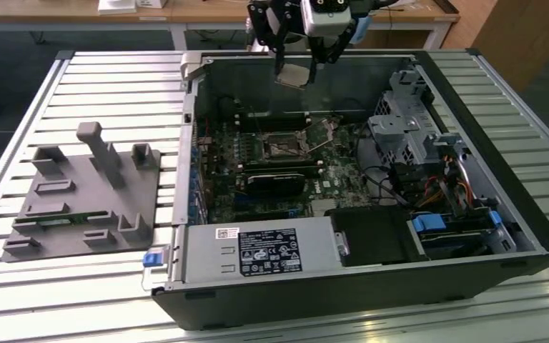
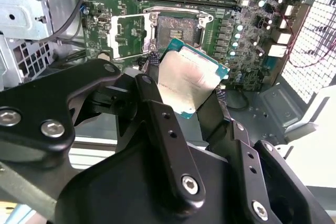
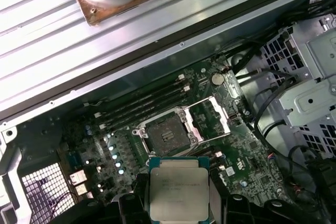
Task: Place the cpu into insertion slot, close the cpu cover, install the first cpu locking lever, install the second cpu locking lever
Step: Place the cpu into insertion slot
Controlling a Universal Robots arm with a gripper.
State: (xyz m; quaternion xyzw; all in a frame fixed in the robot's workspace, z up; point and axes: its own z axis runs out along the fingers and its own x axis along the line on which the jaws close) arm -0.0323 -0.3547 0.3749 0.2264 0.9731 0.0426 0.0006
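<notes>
Cpu (image 3: 178, 190) pinched by two opposite edges in the tool (image 3: 178, 204), high over the open computer case (image 1: 351, 286), well apart from the insertion slot (image 3: 167, 135). The cpu cover (image 3: 210, 116) is flipped open beside the slot. Likely risks: the thin edge grip slipping, or a skewed landing bending socket pins.
</notes>
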